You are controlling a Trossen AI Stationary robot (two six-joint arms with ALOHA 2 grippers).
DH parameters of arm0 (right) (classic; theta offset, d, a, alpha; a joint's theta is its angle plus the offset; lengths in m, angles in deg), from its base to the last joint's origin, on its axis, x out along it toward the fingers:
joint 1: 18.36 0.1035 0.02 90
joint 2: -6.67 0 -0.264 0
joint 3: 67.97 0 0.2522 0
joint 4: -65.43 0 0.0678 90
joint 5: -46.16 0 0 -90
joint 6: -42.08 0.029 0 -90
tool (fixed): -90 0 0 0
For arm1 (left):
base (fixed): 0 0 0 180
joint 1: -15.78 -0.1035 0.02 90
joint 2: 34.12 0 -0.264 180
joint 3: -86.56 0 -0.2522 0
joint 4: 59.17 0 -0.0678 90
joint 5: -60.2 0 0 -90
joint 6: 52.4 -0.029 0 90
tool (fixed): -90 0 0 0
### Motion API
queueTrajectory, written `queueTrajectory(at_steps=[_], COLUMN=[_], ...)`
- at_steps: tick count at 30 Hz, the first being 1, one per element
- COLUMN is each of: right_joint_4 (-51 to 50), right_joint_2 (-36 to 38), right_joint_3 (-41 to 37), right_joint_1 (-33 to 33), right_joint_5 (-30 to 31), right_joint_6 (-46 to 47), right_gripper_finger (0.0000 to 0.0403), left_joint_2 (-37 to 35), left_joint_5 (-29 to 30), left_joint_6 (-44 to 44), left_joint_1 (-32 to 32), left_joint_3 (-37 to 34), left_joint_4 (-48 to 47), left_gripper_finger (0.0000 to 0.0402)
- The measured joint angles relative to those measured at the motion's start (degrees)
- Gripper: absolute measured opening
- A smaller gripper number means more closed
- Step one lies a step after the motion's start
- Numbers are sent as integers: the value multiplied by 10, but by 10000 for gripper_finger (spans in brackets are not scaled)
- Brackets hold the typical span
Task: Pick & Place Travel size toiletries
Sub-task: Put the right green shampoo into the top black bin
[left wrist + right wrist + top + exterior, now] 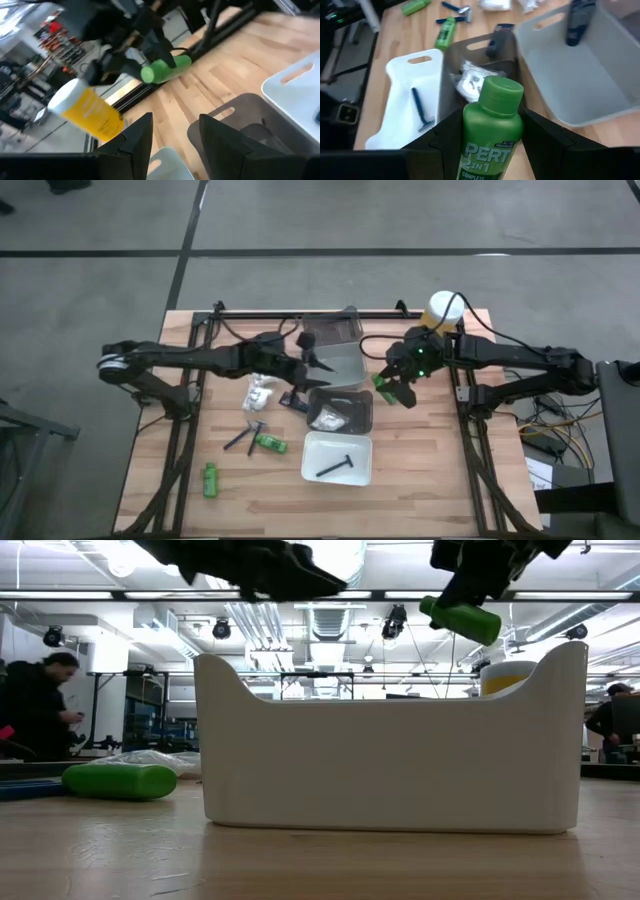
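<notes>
Right gripper (487, 145) clamped on small green round-capped shampoo bottle (490, 132), aloft beside dark grey tray (340, 410); left gripper (172, 137) jaws apart over light grey bin (335, 350); advise centring over chosen tray, lowering before release.

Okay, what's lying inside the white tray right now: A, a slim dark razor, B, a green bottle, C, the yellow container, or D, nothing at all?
A: the high view shows a single slim dark razor lying in the white tray, and the right wrist view shows the same.
</notes>
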Motion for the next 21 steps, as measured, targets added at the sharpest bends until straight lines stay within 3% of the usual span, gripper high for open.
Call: queueTrajectory(at_steps=[8,21], right_joint_4=[0,-3], right_joint_2=[-43,-63], right_joint_3=[33,48], right_joint_1=[0,1], right_joint_5=[-63,-93], right_joint_6=[-37,-46], right_gripper_finger=[162,160], left_joint_2=[89,166], left_joint_5=[7,10], left_joint_6=[-149,-202], left_joint_1=[36,55], left_joint_3=[81,178], left_joint_4=[1,-1], left_gripper_finger=[167,168])
